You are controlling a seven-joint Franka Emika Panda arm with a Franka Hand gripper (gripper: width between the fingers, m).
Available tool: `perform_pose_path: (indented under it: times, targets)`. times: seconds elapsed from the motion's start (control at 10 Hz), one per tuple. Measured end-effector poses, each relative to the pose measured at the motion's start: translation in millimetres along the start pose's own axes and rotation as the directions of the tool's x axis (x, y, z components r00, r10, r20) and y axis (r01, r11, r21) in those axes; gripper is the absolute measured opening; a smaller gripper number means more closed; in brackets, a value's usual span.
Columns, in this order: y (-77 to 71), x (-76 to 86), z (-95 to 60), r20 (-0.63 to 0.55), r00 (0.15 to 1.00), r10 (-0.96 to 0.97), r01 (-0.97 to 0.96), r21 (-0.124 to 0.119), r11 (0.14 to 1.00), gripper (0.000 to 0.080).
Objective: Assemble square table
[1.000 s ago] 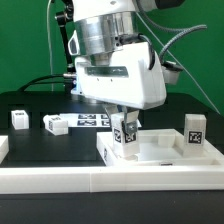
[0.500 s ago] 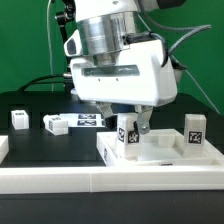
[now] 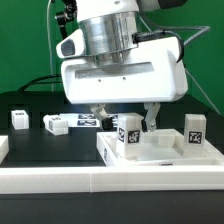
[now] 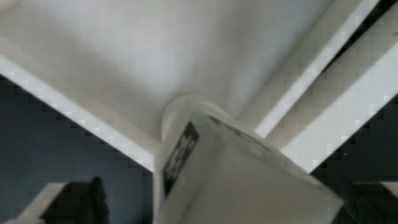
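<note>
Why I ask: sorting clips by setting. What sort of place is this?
Probably a robotics lab bench: an open robot gripper, a tagged white leg and a marker board point that way.

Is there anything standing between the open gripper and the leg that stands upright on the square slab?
Nothing visible. The gripper is open around the leg, one finger on each side, with a gap on both. The second leg stands apart, toward the exterior view's right.

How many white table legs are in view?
4: one leg at the exterior view's far left, one lying beside it, two upright on the square tabletop, one mid-view, one at that view's right. None seems hidden.
</note>
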State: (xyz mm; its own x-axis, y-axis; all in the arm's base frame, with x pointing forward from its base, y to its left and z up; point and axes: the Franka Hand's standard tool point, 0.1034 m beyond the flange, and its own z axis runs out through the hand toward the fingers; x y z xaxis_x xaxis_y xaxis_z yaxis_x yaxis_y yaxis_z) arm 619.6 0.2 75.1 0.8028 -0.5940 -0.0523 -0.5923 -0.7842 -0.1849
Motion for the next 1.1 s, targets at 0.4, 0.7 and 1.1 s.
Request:
perform_pose_path:
  times: [0.4, 0.7, 1.1]
  targets:
    - [-4.8, -3.9, -0.6, 0.010, 0.881, -0.474, 0.473, -0.071, 0.878, 0.0649]
    - [-4.8, -3.7, -0.6, 0.026, 0.768, -0.640, 0.639, -0.077, 0.765, 0.0649]
    - [-3.9, -3.5, 0.1, 0.038, 0.663, -0.747, 0.748, -0.072, 0.660, 0.0619]
